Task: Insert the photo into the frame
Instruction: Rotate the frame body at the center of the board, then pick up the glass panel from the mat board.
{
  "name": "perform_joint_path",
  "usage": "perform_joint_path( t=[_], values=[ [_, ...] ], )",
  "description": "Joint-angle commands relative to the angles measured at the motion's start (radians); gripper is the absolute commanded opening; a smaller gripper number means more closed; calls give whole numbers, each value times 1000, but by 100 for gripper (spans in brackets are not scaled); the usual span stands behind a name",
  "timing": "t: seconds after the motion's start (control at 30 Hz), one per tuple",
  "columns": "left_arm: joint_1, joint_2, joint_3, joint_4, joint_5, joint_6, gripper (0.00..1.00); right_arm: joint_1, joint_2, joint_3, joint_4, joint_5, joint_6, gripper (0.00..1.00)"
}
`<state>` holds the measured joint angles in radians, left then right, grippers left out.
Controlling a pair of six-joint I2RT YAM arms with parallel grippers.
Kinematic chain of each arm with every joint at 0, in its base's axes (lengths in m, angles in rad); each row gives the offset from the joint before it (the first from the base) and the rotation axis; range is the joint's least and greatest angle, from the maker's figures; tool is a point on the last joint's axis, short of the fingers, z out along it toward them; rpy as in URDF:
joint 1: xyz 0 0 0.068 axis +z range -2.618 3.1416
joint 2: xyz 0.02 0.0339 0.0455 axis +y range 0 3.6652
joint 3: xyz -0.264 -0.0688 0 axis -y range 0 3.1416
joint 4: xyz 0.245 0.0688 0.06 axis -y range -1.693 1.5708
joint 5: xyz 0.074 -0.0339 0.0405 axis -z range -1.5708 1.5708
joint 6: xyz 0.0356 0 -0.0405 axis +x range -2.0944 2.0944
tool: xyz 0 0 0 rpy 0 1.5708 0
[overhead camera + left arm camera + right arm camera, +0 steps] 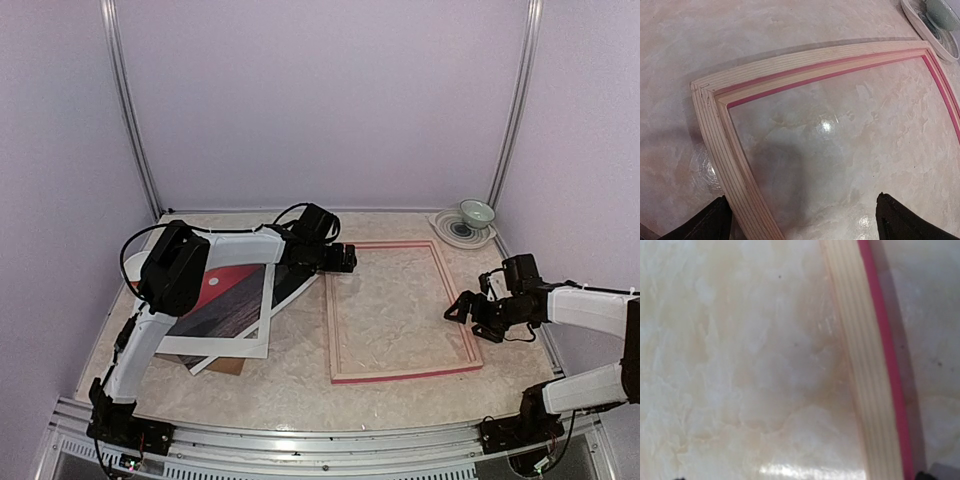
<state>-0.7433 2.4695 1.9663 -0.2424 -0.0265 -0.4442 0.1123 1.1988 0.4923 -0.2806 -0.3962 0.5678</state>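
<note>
A: Since the frame [405,374] lies flat with its pale wood back up, where do its edges run?

B: It sits right of the middle of the surface [290,390], slightly turned. Pink shows along its outer edges, and the marbled top shows through its opening.

A: And the photo [225,295]?

B: It is well left of centre and outside the frame. It lies flat in a stack with a white mat [215,346] and a brown board [228,365] whose corner pokes out toward the near edge. The left arm crosses above it and hides part of it. Its dark right corner comes near the frame's left rail but stays apart from it.

A: How do the end effectors stand?

B: The left end effector [348,262] is over the frame's far left corner. Its fingers [710,222] are spread wide, one outside the left rail and one over the opening, with nothing between them. I cannot tell whether they touch the wood. The right end effector [466,316] is over the right rail, also spread and holding nothing.

A: Where is there room to move?

B: Bare surface runs along the near edge and behind the frame toward the back wall. Only a narrow strip separates the stack from the frame. A plate [455,232] with a cup [477,212] stands just beyond the far right corner.
</note>
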Motion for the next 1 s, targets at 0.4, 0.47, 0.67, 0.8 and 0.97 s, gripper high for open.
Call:
perform_joint_path(
  t=[0.4, 0.47, 0.67, 0.8, 0.97],
  values=[
    [23, -149, -52, 27, -119, 56, 99, 18, -45, 161, -131, 180, -27, 99],
    [27, -193, -64, 12, -147, 74, 99, 18, -50, 171, -130, 183, -16, 99],
    [26, -324, -185, -25, -201, 85, 99, 47, -68, 216, -163, 217, -3, 99],
    [22, -448, -360, -13, -231, 59, 99, 95, -86, 267, -199, 289, -35, 99],
    [8, -597, -492, -30, -269, 29, 99, 118, -100, 334, -211, 296, -79, 99]
  ],
)
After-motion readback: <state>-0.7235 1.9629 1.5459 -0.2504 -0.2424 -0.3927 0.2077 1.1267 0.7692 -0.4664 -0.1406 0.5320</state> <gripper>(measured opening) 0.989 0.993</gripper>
